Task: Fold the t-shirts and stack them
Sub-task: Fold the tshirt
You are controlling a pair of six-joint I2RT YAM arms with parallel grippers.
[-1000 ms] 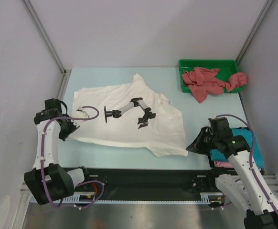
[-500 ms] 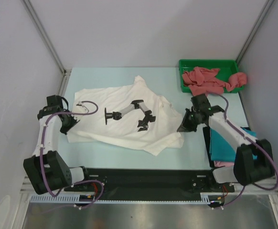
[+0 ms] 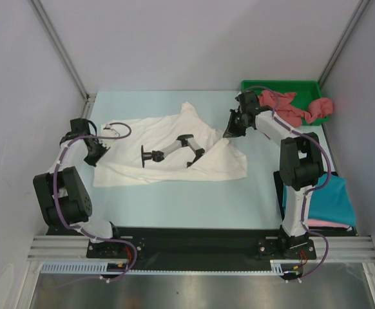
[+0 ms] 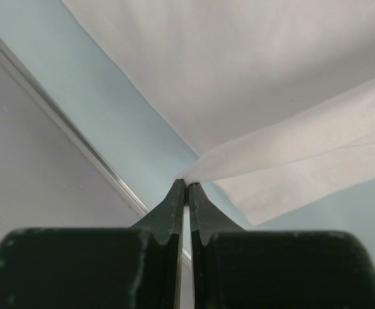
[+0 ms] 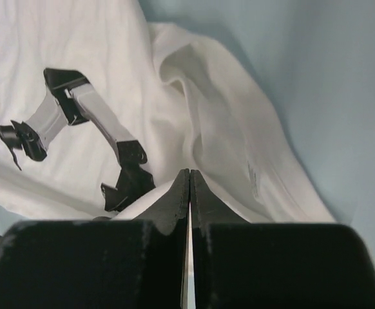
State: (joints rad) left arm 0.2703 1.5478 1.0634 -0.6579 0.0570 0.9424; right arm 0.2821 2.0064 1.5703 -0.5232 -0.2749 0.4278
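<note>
Mid-fold on the white t-shirt (image 3: 129, 170): a small stack is begun and the red heap is waiting.

On the pale blue table (image 3: 174, 206) the white t-shirt lies across the middle of the overhead view with its near edge drawn toward the far side. I'd call this its first fold, not finished. At lower right a teal t-shirt (image 3: 329, 196) sits folded on a pink t-shirt (image 3: 326, 223). At upper right the dusty red t-shirts (image 3: 281, 109) lie crumpled in the green tray (image 3: 303, 83), all yet to be folded. The left gripper (image 3: 96, 154), at the shirt's left edge, has its jaws pressed together on a pinch of white cloth. The right gripper (image 3: 229, 132), at the shirt's upper right, looks clamped on the cloth too.
</note>
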